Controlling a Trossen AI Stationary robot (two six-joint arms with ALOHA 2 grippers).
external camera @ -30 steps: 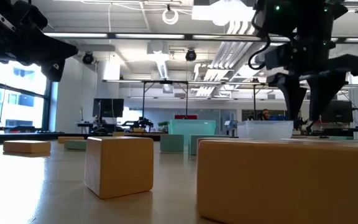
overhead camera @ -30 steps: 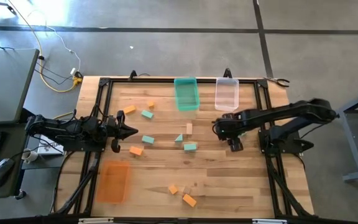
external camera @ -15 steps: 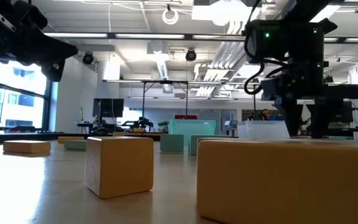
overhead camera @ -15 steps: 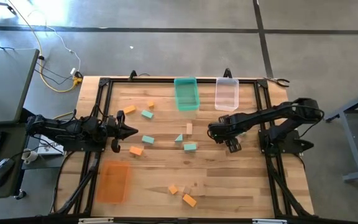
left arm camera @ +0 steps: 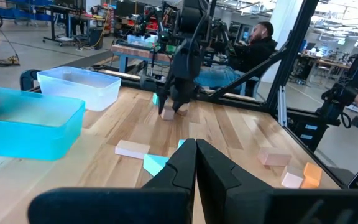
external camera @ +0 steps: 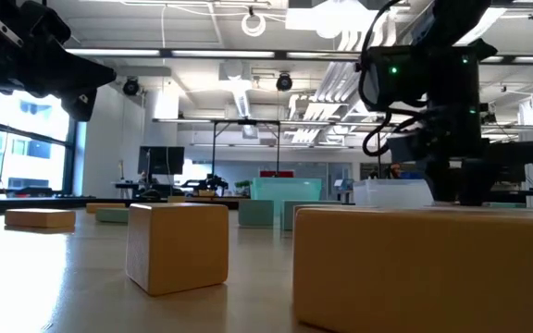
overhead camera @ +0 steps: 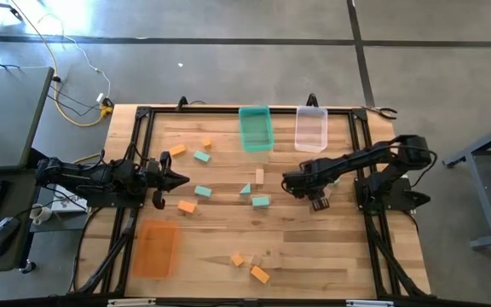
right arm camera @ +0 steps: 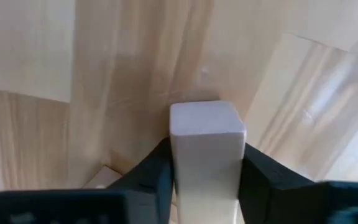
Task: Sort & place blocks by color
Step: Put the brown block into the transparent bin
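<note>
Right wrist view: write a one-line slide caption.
Right gripper fingers closing on a tan block above the table.

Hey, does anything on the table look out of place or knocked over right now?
Nothing stands out. Loose blocks lie scattered on the table, unsorted but not spilled; the three bins sit upright.

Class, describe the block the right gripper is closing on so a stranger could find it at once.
Start at the clear bin on the table's far edge. Just in front of it the right gripper points down, its fingers flanking a plain tan block. It is unpainted, unlike the teal block nearby.
</note>
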